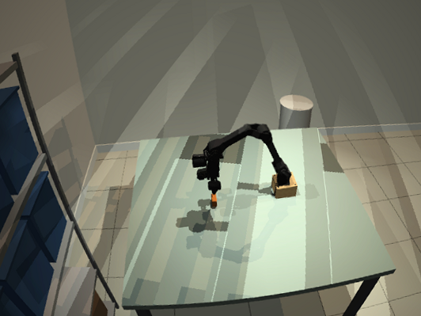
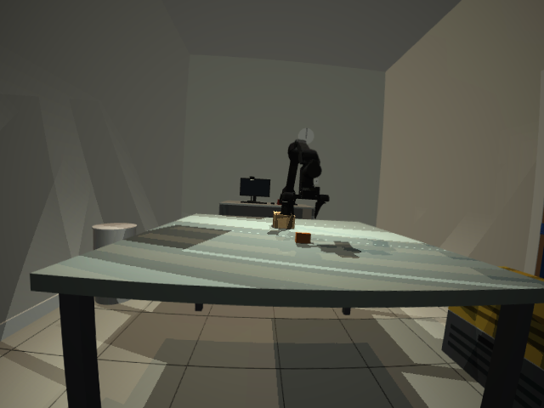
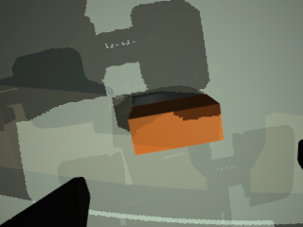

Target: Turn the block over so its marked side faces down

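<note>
An orange block (image 1: 213, 200) (image 2: 303, 238) (image 3: 177, 130) rests on the table (image 1: 276, 261) (image 2: 219, 272). In the wrist view it shows a bright orange face and a dark, shaded strip along its upper edge. No marking can be made out on the faces in view. My gripper (image 2: 303, 213) (image 3: 195, 170) is open and empty, pointing down above the block. In the wrist view the block lies between the two fingers sideways, but farther up the picture than the fingertips. In the top view the fingertips are seen edge-on just above the block.
The arm's base stands on a wooden box (image 1: 285, 189) (image 2: 283, 220) on the table. Shadows of the arm fall around the block. A shelf with blue bins (image 1: 9, 142) stands beyond the table's left side in the top view, and a grey cylinder (image 1: 296, 113) (image 2: 114, 237) stands beyond another edge.
</note>
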{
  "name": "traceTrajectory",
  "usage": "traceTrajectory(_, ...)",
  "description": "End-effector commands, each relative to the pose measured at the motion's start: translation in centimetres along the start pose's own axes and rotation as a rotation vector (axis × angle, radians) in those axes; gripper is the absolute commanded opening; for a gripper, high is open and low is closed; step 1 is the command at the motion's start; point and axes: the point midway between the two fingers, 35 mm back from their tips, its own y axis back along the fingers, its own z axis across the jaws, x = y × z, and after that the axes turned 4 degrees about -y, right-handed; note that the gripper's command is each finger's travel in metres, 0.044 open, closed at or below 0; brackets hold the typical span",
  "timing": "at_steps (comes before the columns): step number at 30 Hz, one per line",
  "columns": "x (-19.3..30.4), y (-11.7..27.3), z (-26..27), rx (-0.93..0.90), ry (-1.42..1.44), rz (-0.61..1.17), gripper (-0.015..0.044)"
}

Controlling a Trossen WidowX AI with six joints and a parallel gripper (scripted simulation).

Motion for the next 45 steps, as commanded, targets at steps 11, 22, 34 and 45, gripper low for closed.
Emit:
traceTrajectory(11, 0.5, -3.3, 0.0, -0.003, 0.004, 0.047, 0.044)
traceTrajectory(22, 0.4, -5.5, 0.0, -0.003, 0.004, 0.047, 0.044)
traceTrajectory(34, 0.5, -7.5, 0.0, -0.003, 0.004, 0.047, 0.044)
traceTrajectory(45, 0.6, -8.0, 0.0, -0.003, 0.004, 0.047, 0.0302)
